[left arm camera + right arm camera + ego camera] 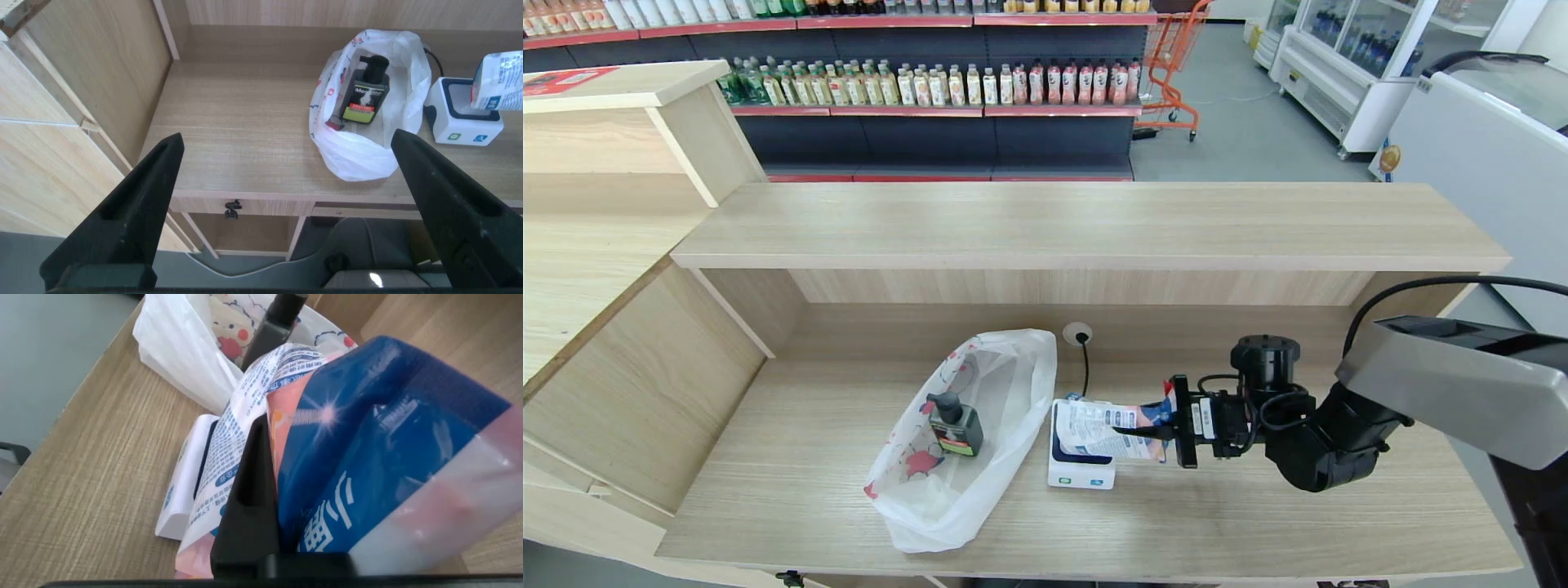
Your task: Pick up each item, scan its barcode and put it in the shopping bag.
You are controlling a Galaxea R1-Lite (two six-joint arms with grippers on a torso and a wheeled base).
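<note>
My right gripper [1147,429] is shut on a soft blue, white and pink pouch [1107,430], holding it just over the white barcode scanner [1080,471] on the counter. Up close the pouch [368,449] hangs over the scanner [184,490], with one finger [249,498] pressed against its side. The white shopping bag [968,433] lies open left of the scanner, with a dark pump bottle [954,425] inside. From the left wrist, the bag [368,106], bottle [364,90], scanner [463,122] and pouch [500,79] sit far off, and my left gripper [286,204] is open, off the counter's front edge.
A raised wooden ledge [1086,224] runs along the back of the counter, with a side wall [645,384] on the left. The scanner's black cable [1085,359] runs to a grommet at the back. Bare counter [1258,523] lies in front of the right arm.
</note>
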